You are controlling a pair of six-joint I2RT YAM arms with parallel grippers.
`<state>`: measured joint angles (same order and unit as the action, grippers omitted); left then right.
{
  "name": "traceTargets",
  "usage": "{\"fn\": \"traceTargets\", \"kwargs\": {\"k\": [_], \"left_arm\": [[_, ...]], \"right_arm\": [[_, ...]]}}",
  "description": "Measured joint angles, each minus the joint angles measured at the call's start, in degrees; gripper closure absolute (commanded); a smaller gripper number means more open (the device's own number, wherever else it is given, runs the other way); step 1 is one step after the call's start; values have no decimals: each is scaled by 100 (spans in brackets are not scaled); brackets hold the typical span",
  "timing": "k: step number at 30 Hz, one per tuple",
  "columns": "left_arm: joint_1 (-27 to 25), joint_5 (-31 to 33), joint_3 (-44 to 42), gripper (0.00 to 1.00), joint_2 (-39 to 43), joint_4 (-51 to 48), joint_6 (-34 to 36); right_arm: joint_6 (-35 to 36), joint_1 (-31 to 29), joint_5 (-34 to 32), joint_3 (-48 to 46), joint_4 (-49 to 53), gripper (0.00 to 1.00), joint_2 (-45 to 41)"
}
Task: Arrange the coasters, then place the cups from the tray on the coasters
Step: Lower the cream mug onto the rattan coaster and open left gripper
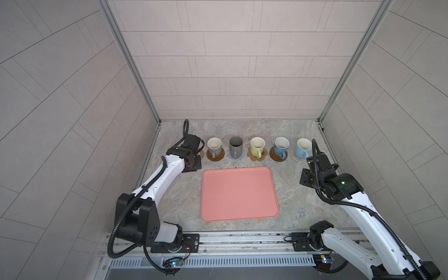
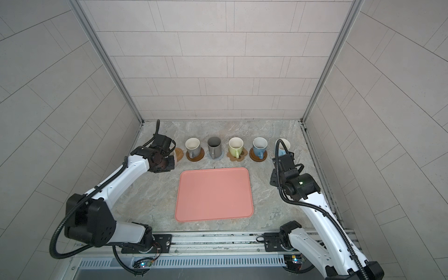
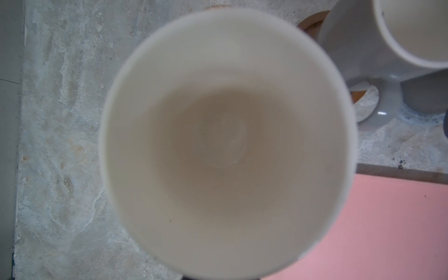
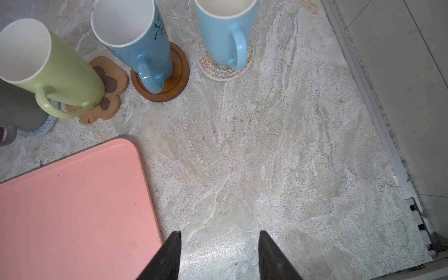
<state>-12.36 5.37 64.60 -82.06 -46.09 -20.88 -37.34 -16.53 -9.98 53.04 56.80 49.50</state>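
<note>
Left claw [image 2: 169, 162], clamped tight on the last cup [image 3: 228, 145], should lower it level and centred onto the rattan coaster [image 2: 179, 153]; right claw [image 4: 219, 232] hangs part-spread, empty.

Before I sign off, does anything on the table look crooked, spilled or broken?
Nothing stands out. The grey-handled mug, dark grey mug, light green mug, patterned blue mug and light blue mug stand upright on coasters, no spills. The sixth, a white cup, is in the left gripper by the rattan coaster.
</note>
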Motion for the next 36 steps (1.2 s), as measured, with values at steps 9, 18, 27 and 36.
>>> {"fn": "traceTargets", "kwargs": {"k": [9,18,27,36], "left_arm": [[396,-205,647,87,-741,326,673],[603,-708,1001,87,-1213,535,1062],[914,-927,1062,87,-1419,577,1373],[979,-1040,1132,87,-1591,592,1589]], "right_arm": [[0,11,-70,11,20,46,-2],[0,22,-83,11,20,46,-2],[0,48,-101,11,33,46,-2],[-2,48,-101,11,42,46,-4]]}}
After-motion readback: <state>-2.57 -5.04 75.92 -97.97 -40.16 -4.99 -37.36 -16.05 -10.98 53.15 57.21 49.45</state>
